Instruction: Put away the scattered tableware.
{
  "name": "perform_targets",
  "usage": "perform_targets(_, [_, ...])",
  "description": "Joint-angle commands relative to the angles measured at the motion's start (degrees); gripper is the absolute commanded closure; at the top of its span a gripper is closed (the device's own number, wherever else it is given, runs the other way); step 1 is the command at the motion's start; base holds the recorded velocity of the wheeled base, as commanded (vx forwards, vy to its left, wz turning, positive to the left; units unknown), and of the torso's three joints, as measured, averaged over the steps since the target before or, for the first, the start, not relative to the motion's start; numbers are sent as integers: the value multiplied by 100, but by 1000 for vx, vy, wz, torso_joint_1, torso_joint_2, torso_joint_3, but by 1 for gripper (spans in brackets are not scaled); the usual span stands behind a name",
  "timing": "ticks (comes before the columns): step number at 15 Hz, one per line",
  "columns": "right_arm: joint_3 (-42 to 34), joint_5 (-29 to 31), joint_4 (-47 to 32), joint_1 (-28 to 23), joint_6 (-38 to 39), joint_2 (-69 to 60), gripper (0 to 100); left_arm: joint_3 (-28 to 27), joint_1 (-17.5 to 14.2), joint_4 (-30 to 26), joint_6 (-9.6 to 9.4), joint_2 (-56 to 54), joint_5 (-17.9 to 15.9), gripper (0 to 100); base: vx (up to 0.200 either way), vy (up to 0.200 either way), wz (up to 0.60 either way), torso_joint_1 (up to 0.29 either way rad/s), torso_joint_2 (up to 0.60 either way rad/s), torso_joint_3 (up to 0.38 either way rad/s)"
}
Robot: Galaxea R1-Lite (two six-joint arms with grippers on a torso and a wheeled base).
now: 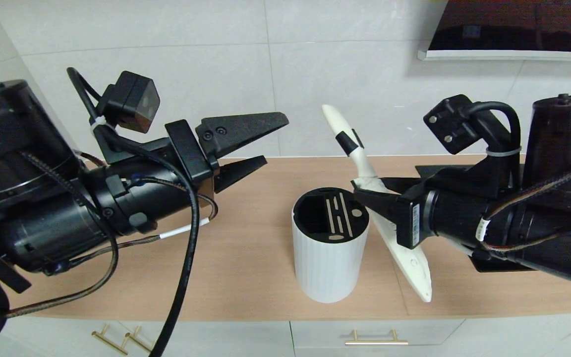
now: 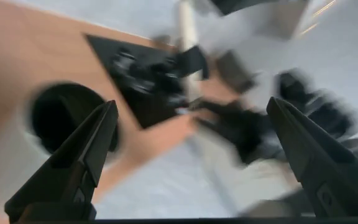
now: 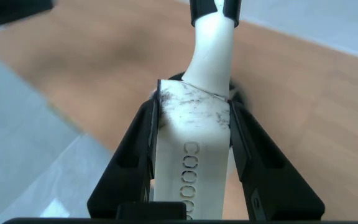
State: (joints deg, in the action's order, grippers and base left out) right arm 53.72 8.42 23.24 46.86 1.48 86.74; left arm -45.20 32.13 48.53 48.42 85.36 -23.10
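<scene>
Now, the right gripper (image 1: 365, 191) is clenched on the white knife (image 1: 409, 258), and it's a firm-looking pinch. The two black fingers squeeze the two edges of the blade just below where the handle begins. From the right wrist view you can see it plainly: the right gripper (image 3: 194, 124) has one finger on each side, and the white knife (image 3: 210, 62) runs straight out between them. The smudged upper blade sits in the clamp, and a row of small oval holes shows nearer the wrist.

In the head view the knife hangs tilted. Its handle, with a black band, pokes up beyond the fingers toward the tiled wall. The blade slants down behind the fingers toward the front edge of the wooden counter (image 1: 246, 258), with the pointed tip low. Whether that tip touches the wood, I can't tell.

Just beside the blade, on the robot's left of it, stands the white ribbed holder (image 1: 330, 258). It is upright on the counter, and its black top insert shows a big opening and narrow slots. The knife is outside it, near the rim.

Over on the other side, the left gripper (image 1: 273, 139) is raised above the counter with jaws spread wide and nothing between them. The left wrist view confirms that: the left gripper (image 2: 191, 106) gapes over the blurred scene, with the holder's (image 2: 67, 118) dark mouth close by one finger.
</scene>
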Motion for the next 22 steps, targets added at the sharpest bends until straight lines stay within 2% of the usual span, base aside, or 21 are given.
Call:
perform_targets(1, [-11, 19, 6, 122, 55, 168, 100, 99, 214, 245, 9, 192, -19, 0, 0, 0, 0, 0, 0, 0])
perform_targets(2, [15, 72, 14, 139, 125, 168, 100, 161, 329, 482, -34, 394, -10, 0, 0, 0, 0, 0, 0, 0])
perform_targets(3, [15, 98, 23, 245, 169, 151, 100, 178, 416, 614, -166, 605, 43, 0, 0, 0, 0, 0, 0, 0])
perform_targets(4, [15, 98, 23, 253, 178, 142, 100, 178, 425, 623, -193, 631, 51, 0, 0, 0, 0, 0, 0, 0])
perform_targets(5, [-2, 116, 6, 394, 230, 142, 100, 170, 513, 658, -535, 948, 359, 0, 0, 0, 0, 0, 0, 0])
perform_targets(6, [15, 195, 14, 464, 239, 177, 100, 152, 575, 675, -685, 1053, 587, 0, 0, 0, 0, 0, 0, 0])
perform_targets(7, [24, 318, 14, 508, 239, 247, 100, 135, 636, 728, -746, 1106, 719, 0, 0, 0, 0, 0, 0, 0])
perform_targets(13, [121, 836, 41, 763, 248, 581, 100, 29, 671, 790, -764, 1167, 974, 0, 0, 0, 0, 0, 0, 0])
perform_targets(16, [112, 907, 50, 886, 257, 625, 100, -32, 671, 798, -764, 1211, 1106, 0, 0, 0, 0, 0, 0, 0])
perform_targets(19, [94, 907, 50, 957, 327, 616, 100, -68, 671, 833, -957, 1352, 1335, 0, 0, 0, 0, 0, 0, 0])
perform_targets(22, [77, 907, 50, 1000, 336, 616, 100, -68, 671, 913, -1028, 1405, 1387, 0, 0, 0, 0, 0, 0, 0])
